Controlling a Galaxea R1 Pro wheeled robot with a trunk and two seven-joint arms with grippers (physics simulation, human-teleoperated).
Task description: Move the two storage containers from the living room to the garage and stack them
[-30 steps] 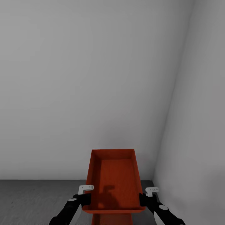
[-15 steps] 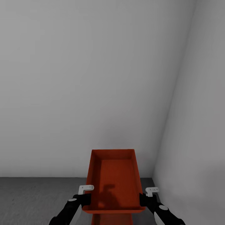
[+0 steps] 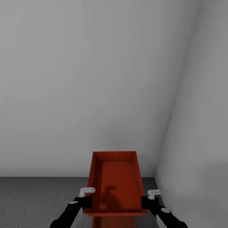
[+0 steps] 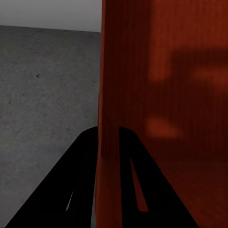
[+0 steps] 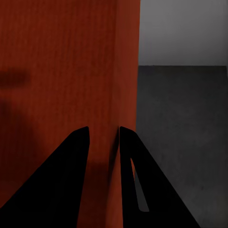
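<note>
- Between both arms, near a white wall corner, an orange-red container (image 3: pixel 115 182) is held above the grey concrete floor (image 3: pixel 38 196).
- Left claw (image 4: pixel 108 135) pinches its left wall; right claw (image 5: pixel 102 135) pinches its right wall.
- Under it, a second orange-red container (image 3: pixel 114 222) peeks out.

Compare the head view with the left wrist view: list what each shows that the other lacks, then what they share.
Head view alone: the right gripper clamping the bin's right wall, the white walls' corner, and a second orange bin's edge underneath.
Left wrist view alone: the black fingers straddling the thin wall up close.
Both: the orange bin, the left gripper on it, and the grey floor.
</note>
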